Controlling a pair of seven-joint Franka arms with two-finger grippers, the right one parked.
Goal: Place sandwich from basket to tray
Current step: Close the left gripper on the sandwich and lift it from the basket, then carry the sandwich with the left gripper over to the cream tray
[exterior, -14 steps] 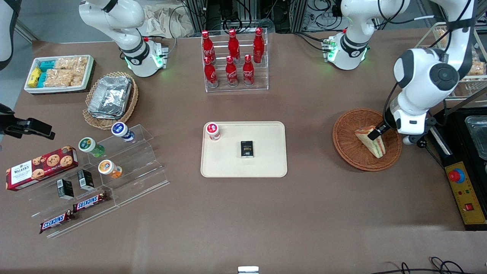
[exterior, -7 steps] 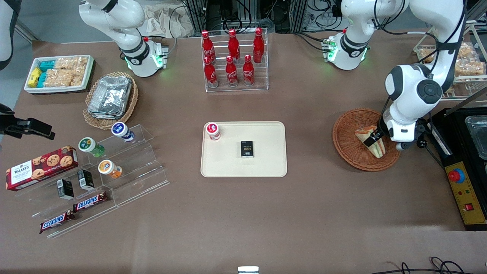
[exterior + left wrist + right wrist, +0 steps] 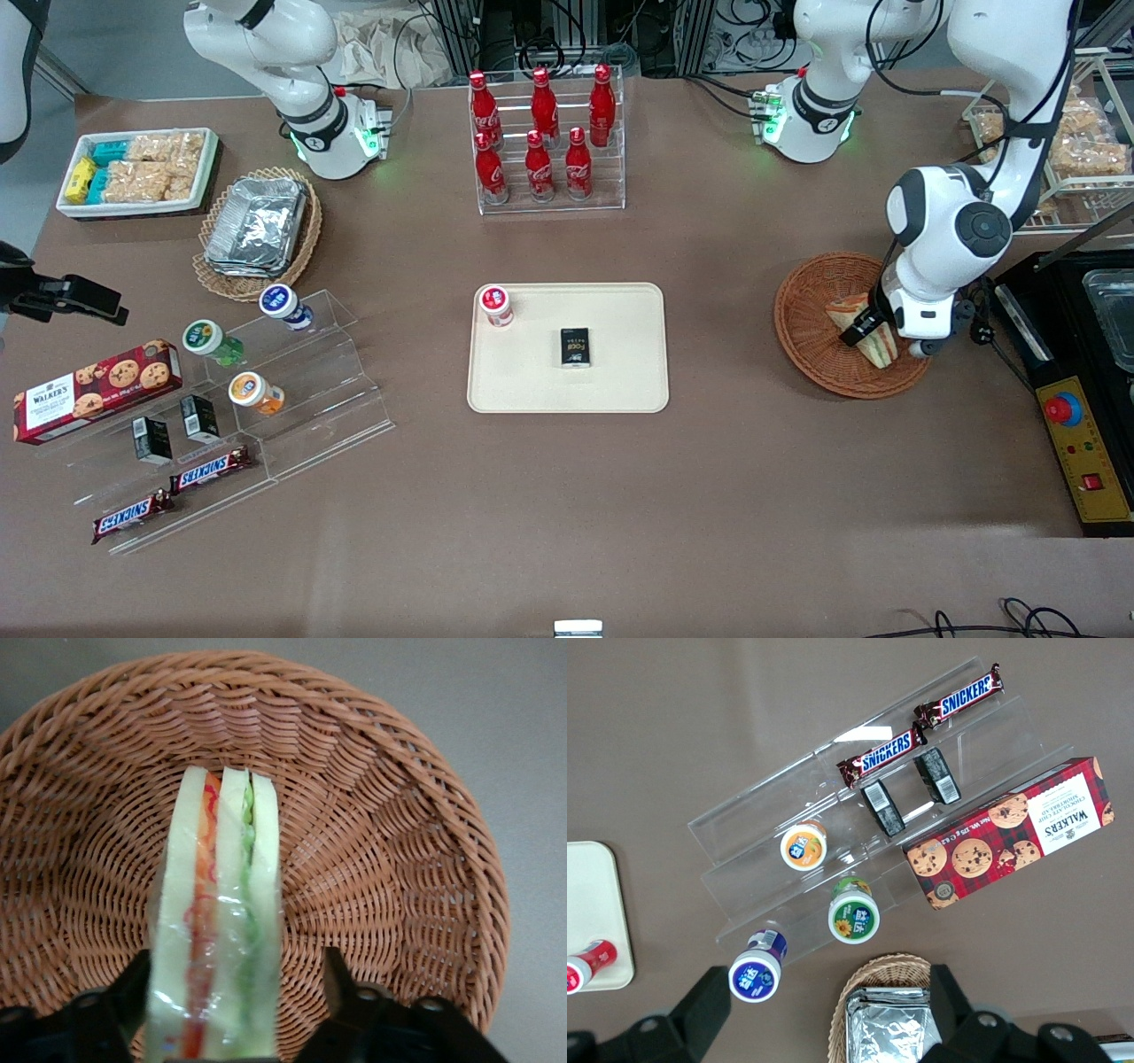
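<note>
The brown desk [image 3: 709, 496] is carrying, toward the working arm's end, a round, shallow, reddish-brown woven wicker basket [image 3: 811, 328], and well apart from it, near the middle, a flat cream-beige rectangular plastic tray [image 3: 620, 372] with a low rim. The white left arm is hanging over the basket, its black two-finger tool [image 3: 864, 326] sitting low inside it. A small triangular sandwich [image 3: 217, 921] of white bread with green, orange and pink layers in clear wrap is lying in the basket directly between the tool's fingers [image 3: 341, 979], which are standing apart, one on each bread face with a gap showing on at least one side, so nothing is clamped yet by my reading. The wedge's long axis is running straight away from the tool, its layered edge facing up. The front view is showing the fingers at the sandwich and the way to the tray; the wrist view is showing the straddle.
</note>
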